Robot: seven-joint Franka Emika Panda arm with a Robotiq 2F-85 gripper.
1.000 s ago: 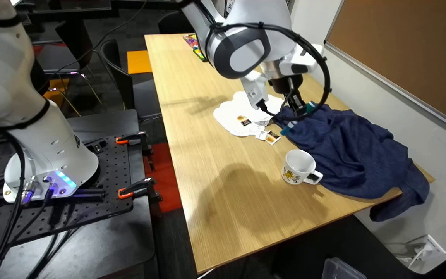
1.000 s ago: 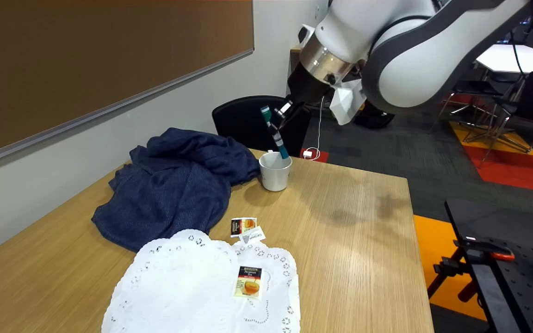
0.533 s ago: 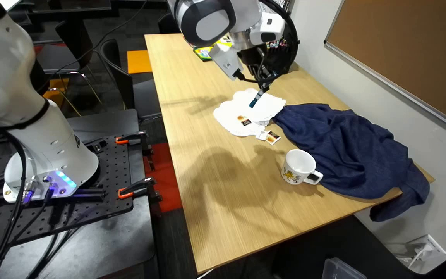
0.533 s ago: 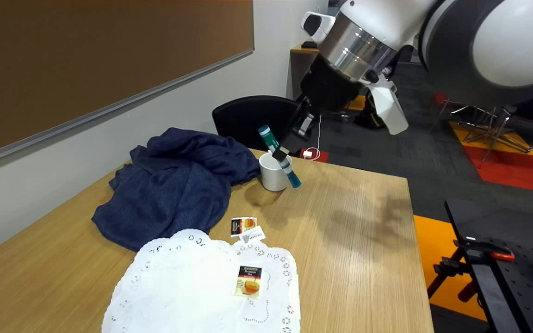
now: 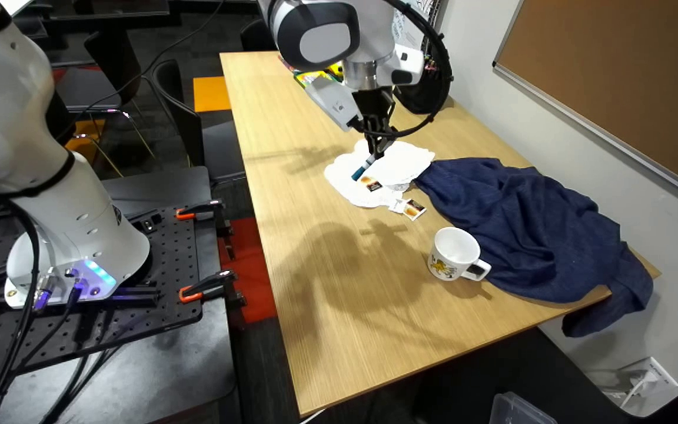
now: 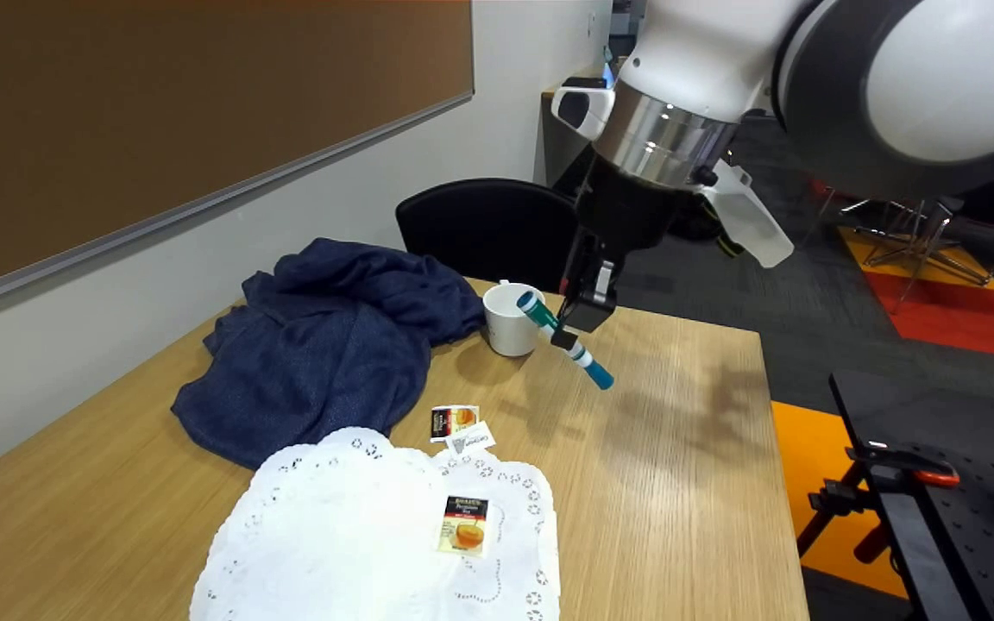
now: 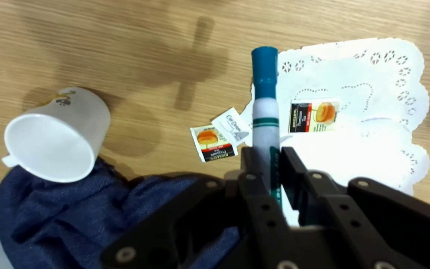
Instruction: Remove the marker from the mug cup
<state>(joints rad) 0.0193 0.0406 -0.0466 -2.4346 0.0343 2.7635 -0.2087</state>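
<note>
Navy cloth (image 6: 333,345) on wood-grain tbl (image 6: 661,517), nr wht doilies (image 6: 324,535) w/ tea pkt (image 6: 464,526) on top.

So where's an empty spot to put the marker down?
A big bare patch of table lies between the mug, the paper doilies and the edge facing the robot's base. There's another between the doilies, the navy cloth and the wall. It's crowded where the mug sits right by the cloth, and where tea packets lie on and beside the doilies.
</note>
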